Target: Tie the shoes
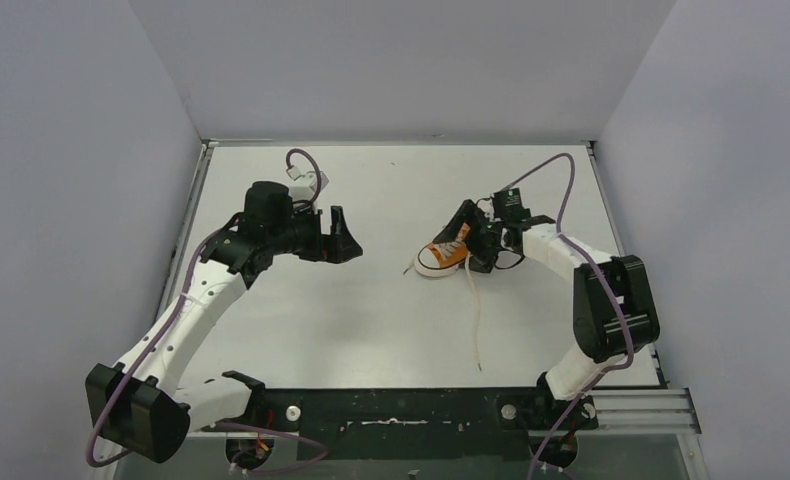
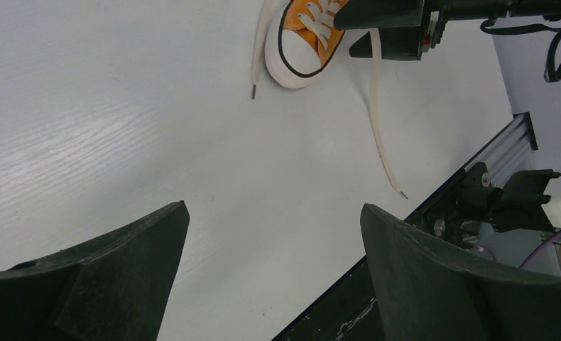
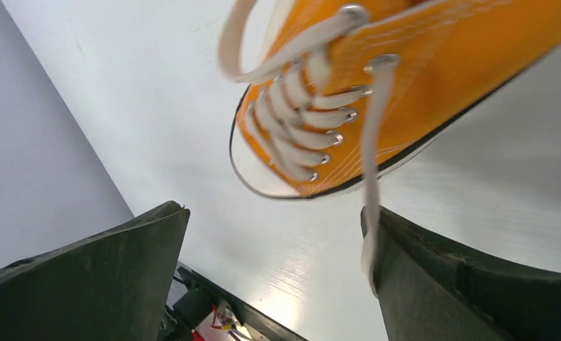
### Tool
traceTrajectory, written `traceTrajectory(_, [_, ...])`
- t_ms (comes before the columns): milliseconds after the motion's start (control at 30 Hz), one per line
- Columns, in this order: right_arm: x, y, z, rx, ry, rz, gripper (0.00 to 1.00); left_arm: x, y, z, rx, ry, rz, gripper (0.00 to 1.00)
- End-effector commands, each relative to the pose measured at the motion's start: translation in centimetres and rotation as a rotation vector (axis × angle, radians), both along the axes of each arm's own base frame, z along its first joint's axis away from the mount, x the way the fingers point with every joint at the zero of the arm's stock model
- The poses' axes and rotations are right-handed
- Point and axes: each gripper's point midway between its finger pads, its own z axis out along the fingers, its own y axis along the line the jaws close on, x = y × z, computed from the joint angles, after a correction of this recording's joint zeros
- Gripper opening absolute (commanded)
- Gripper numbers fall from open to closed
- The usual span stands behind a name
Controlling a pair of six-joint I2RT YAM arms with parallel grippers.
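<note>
A small orange sneaker (image 1: 444, 256) with a white sole and toe cap lies right of the table's middle, toe pointing left. One long whitish lace (image 1: 476, 320) trails from it toward the near edge, and a short lace end (image 1: 411, 268) lies by the toe. My right gripper (image 1: 472, 240) is open just over the shoe's heel side. In the right wrist view the sneaker (image 3: 412, 64) fills the top, and the lace (image 3: 370, 177) hangs against my right finger's inner edge, not pinched. My left gripper (image 1: 348, 238) is open and empty, well left of the shoe (image 2: 307, 35).
A black rail (image 1: 401, 405) with the arm bases runs along the near edge. Grey walls close in the left, back and right sides. In the left wrist view the right gripper's black body (image 2: 395, 21) sits beside the shoe, with the lace (image 2: 378, 121) running to the table edge.
</note>
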Motion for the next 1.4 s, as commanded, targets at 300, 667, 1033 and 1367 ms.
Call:
traceTrajectory(300, [8.3, -8.2, 7.2, -0.455, -0.211, 0.24, 1.0, -2.7, -1.3, 0.3, -0.045, 0.057, -0.132, 0.9])
traceTrajectory(667, [17.8, -6.0, 2.3, -0.283, -0.132, 0.163, 0.99, -7.7, -0.5, -2.6, -0.04, 0.168, -0.15, 0.9])
traceTrajectory(1033, [6.5, -6.5, -0.7, -0.174, 0.164, 0.26, 0.95, -8.8, -0.1, -3.5, -0.017, 0.17, -0.156, 0.9])
traceTrajectory(1367, [-4.7, -2.0, 3.0, -0.026, 0.147, 0.212, 0.96, -7.5, -0.7, -3.7, -0.002, 0.188, -0.163, 0.9])
